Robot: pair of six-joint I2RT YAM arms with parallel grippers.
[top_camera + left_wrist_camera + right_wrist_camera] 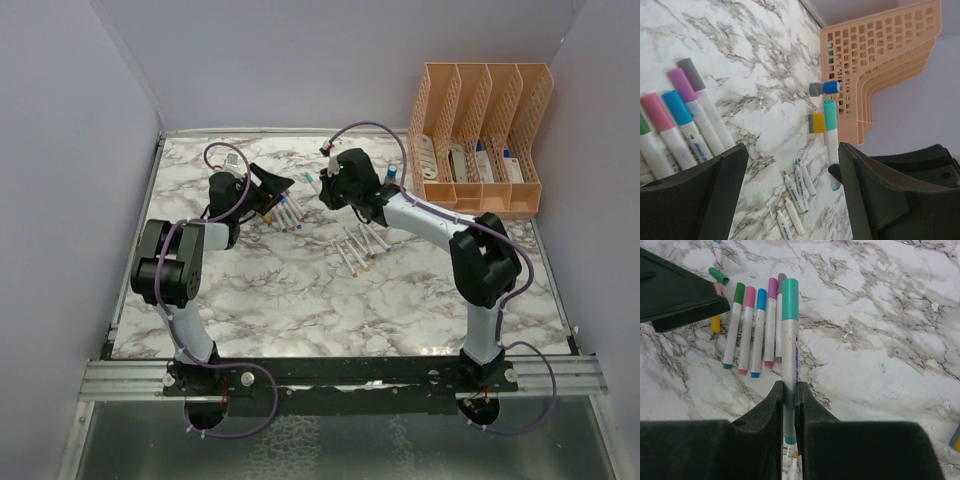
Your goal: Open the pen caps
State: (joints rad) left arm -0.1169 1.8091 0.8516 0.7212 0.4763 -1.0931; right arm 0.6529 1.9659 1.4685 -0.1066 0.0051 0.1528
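My right gripper is shut on a white pen with a teal cap and holds it above the table. In the left wrist view that teal-capped pen stands just inside the right finger of my open, empty left gripper. Five capped pens lie in a row: green, pink, blue, purple, grey. Loose green and yellow caps lie beside them. From above, the left gripper and right gripper face each other.
Several uncapped pens lie mid-table and also show in the left wrist view. A peach file organizer stands at the back right. A blue-and-grey cylinder and a yellow-and-grey block sit near it.
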